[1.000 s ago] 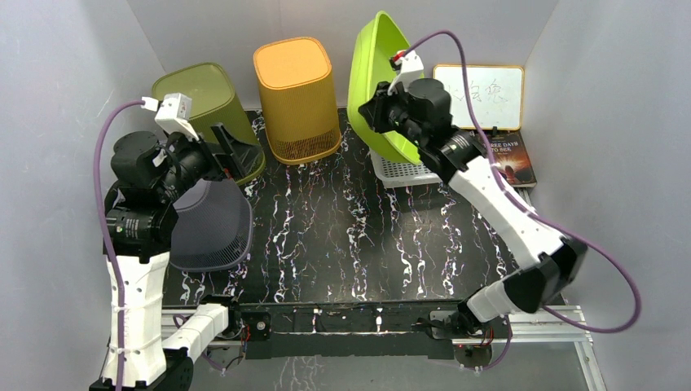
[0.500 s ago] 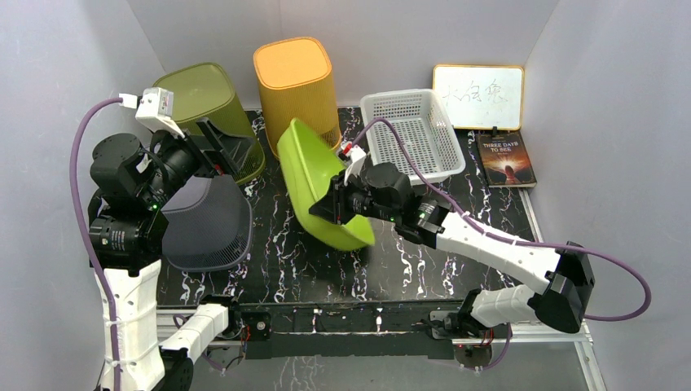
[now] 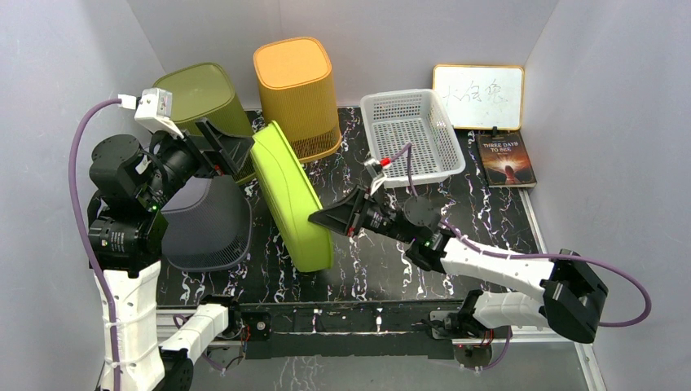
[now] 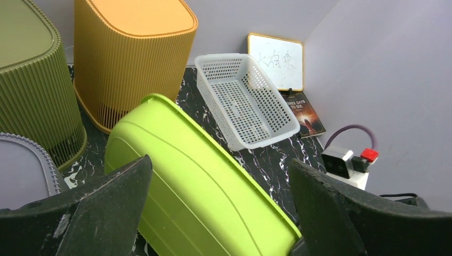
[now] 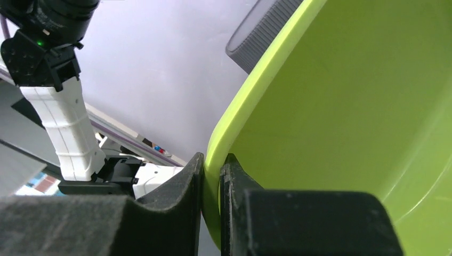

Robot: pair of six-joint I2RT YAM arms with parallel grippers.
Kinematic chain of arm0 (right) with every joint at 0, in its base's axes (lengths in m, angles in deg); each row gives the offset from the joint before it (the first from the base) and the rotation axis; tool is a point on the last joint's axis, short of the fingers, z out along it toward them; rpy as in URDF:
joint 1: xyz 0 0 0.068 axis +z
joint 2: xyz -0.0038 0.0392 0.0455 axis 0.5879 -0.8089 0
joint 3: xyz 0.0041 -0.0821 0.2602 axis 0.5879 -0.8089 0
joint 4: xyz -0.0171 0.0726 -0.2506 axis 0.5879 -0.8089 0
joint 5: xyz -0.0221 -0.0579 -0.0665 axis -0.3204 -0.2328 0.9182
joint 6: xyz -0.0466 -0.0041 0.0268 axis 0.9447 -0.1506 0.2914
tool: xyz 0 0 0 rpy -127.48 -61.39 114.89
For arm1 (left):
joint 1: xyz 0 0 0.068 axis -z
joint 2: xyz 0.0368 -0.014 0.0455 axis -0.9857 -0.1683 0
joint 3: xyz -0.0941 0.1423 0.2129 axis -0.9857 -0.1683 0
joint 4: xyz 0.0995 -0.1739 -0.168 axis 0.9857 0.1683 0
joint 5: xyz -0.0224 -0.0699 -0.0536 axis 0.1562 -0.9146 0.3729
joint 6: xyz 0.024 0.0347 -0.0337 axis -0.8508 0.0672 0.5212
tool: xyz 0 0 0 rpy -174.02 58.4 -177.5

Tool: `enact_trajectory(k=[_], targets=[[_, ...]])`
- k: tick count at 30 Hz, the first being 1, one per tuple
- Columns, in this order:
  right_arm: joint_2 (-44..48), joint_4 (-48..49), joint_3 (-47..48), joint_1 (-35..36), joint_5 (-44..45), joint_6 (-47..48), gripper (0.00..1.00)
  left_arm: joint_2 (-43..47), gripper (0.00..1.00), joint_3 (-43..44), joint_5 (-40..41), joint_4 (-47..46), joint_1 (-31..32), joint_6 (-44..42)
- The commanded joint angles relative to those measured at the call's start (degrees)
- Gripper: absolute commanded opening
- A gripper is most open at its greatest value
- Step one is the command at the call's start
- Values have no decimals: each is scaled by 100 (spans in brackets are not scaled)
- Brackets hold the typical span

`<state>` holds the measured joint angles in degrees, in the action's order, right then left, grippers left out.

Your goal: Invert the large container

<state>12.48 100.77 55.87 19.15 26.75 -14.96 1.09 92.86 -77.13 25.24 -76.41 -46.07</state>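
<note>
Top view, large container (image 3: 285,191) tipped on edge on the bench (image 3: 383,261), my right end effector (image 3: 322,218) pinching its rim, left wrist, my left end effector (image 4: 219,162) wide and empty above its outer wall, right wrist, fingers (image 5: 160,213) clamped narrow on the lime rim.

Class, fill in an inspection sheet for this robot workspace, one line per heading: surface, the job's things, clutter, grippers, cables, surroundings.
Surface: black table top with white veining.
Job's things: lime tub standing on edge, tilted, not yet upside down.
Clutter: olive bin and orange bin at the back, closed ends up; grey bin by the left arm; white basket; whiteboard; book.
Grippers: left gripper open, holding nothing; right gripper shut on the lime tub's rim.
Cables: purple cables loop off each arm, not snagged.
Surroundings: grey walls on three sides.
</note>
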Motion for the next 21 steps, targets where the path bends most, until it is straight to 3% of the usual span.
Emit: enact_trajectory(k=[1,11,21], targets=[[120,1513,-527,4,882,-790,0,61,98,75,-81,13,-12,15],[576,867,-2357,-21,2322,-1536,0,115,98,-150,-119,-46,-12,10],[840,-1272,-2914,-49,3258,-1659,0,190,98,-425,-167,-160,-12,49]])
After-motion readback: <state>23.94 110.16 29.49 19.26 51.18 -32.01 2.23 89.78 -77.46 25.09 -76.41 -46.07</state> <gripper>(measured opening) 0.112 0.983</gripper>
